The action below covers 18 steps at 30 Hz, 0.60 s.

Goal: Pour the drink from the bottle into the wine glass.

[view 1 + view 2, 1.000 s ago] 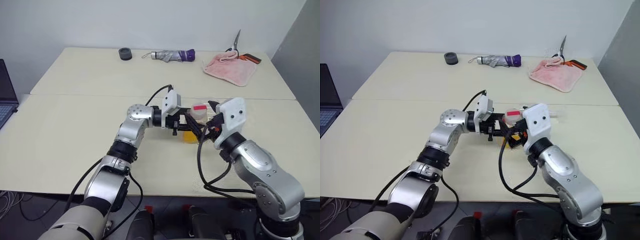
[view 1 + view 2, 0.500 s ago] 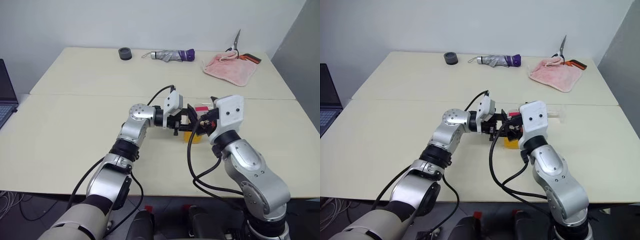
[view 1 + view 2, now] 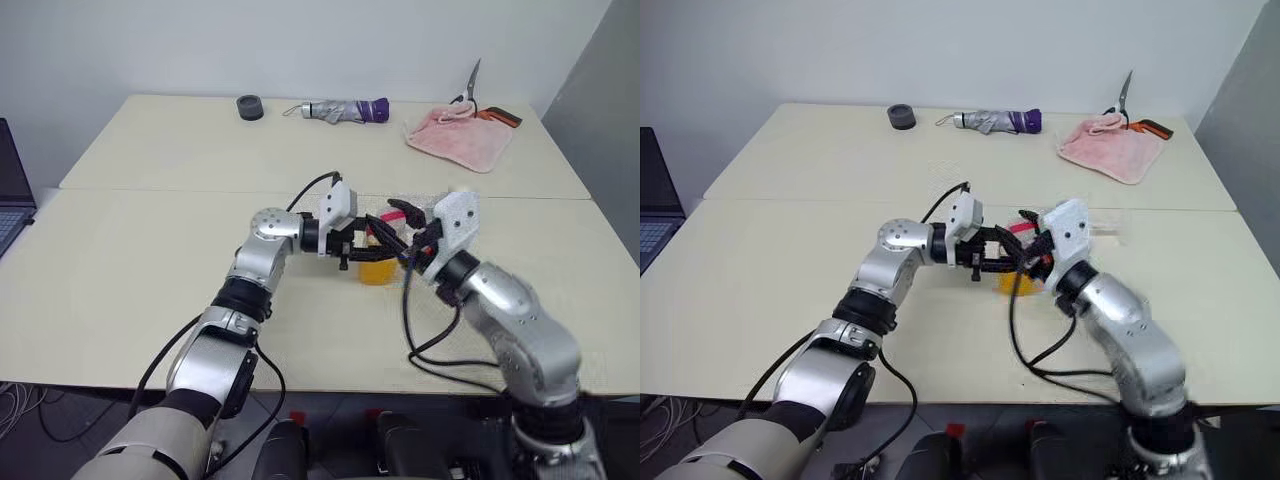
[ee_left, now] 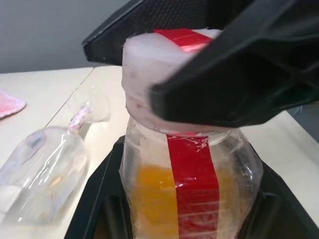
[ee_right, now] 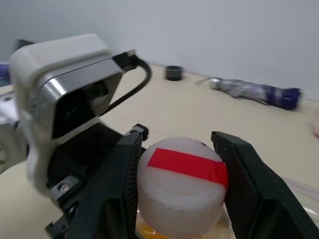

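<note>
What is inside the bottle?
The bottle holds orange-yellow drink in its lower part. The red label strip covers the middle, so the exact level is unclear.

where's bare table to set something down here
Free: the near-left table between the laptop and the left arm, and the far table's middle before the umbrella. Crowded: mid-right, where both tools meet at the bottle.

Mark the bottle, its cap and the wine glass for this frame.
bottle (image 4: 192,199): left wrist view, on the red label strip over the body.
cap (image 5: 182,185): right wrist view, on the white top beside its red strip.
wine glass (image 4: 42,169): left wrist view, on the clear bowl, lying on its side.
</note>
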{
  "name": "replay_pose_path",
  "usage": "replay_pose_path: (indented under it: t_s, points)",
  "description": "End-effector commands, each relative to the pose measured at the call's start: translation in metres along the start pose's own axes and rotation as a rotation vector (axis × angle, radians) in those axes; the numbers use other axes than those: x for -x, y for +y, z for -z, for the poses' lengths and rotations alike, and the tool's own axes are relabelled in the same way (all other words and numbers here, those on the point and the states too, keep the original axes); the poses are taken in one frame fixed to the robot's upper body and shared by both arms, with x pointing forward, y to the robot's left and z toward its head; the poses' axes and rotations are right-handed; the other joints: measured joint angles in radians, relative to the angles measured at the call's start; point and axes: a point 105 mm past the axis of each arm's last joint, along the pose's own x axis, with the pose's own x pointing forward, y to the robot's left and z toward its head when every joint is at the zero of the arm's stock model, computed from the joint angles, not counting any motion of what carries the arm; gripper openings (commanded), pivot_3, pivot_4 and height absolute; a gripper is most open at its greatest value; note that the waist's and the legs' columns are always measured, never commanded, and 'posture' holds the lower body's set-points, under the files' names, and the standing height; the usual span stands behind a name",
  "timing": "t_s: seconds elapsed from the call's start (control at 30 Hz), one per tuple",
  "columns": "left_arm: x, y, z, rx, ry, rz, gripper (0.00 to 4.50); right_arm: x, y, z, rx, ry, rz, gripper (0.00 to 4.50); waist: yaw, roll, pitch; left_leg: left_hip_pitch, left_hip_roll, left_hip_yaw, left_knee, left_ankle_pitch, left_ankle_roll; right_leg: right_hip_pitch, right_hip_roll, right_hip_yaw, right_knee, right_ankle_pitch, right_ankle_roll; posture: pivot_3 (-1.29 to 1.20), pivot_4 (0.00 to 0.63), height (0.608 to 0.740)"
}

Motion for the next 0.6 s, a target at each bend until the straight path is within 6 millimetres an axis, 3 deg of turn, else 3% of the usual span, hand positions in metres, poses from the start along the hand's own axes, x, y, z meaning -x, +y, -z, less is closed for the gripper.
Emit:
replay_pose_path:
  t_s: [0.03, 0.23, 0.5, 0.6]
  points:
    - [-0.005, -0.001, -0.027, -0.092, -0.040, 0.066, 1.92, 0.003, -0.018, -0.012, 0.049, 0.009, -0.232, 1.90, 0.000, 0.000, 0.000, 0.000, 0.000, 0.000, 0.000, 0.000, 0.000, 0.000, 0.000, 0.000, 0.000, 0.000, 0.000, 0.00, 0.150, 0.740]
    - [-0.002, -0.003, -0.027, -0.097, -0.036, 0.072, 1.90, 0.002, -0.038, -0.013, 0.070, 0.059, -0.313, 1.90, 0.001, 0.000, 0.000, 0.000, 0.001, -0.001, -0.001, 0.000, 0.000, 0.000, 0.000, -0.001, -0.001, 0.000, -0.001, 0.00, 0.150, 0.740]
    - [0.001, -0.004, -0.028, -0.088, -0.046, 0.051, 1.90, 0.014, -0.036, -0.029, 0.048, -0.021, -0.239, 4.50, 0.003, 0.000, 0.000, 0.000, 0.000, -0.001, 0.000, 0.000, 0.000, 0.000, -0.001, -0.001, 0.000, 0.000, -0.001, 0.00, 0.150, 0.740]
    - [0.001, -0.006, -0.027, -0.080, -0.050, 0.049, 1.90, 0.025, -0.020, -0.035, 0.064, -0.044, -0.205, 4.50, 0.004, 0.000, 0.000, -0.001, 0.000, -0.001, -0.001, 0.000, 0.000, 0.000, -0.001, -0.001, 0.000, 0.000, -0.001, 0.00, 0.150, 0.740]
